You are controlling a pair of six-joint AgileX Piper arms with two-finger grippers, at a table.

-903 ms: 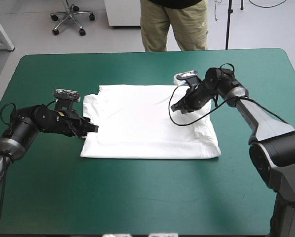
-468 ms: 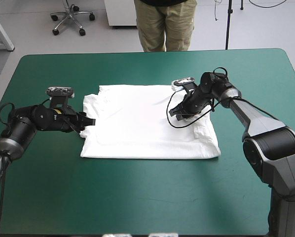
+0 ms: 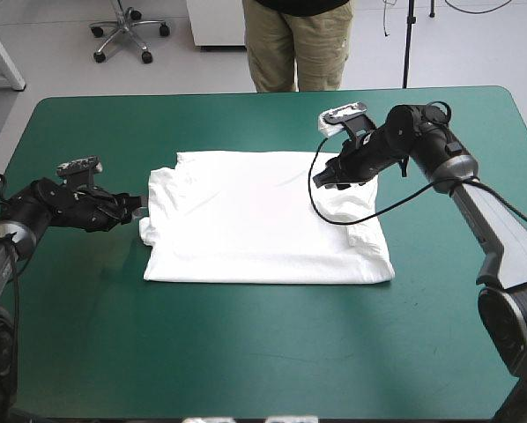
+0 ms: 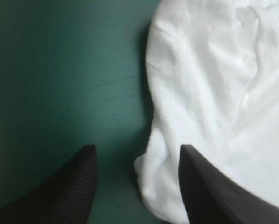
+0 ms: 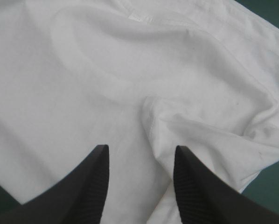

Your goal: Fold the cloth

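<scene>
T-shirt spread on teal-green cover

High view: bench seen from above and behind, facing forward. Wrist views: held close, looking down along left claw and right claw. T-shirt shared by all three.

The T-shirt lies centred on the table, left gripper at its left edge, right gripper over its far-right part.
</scene>
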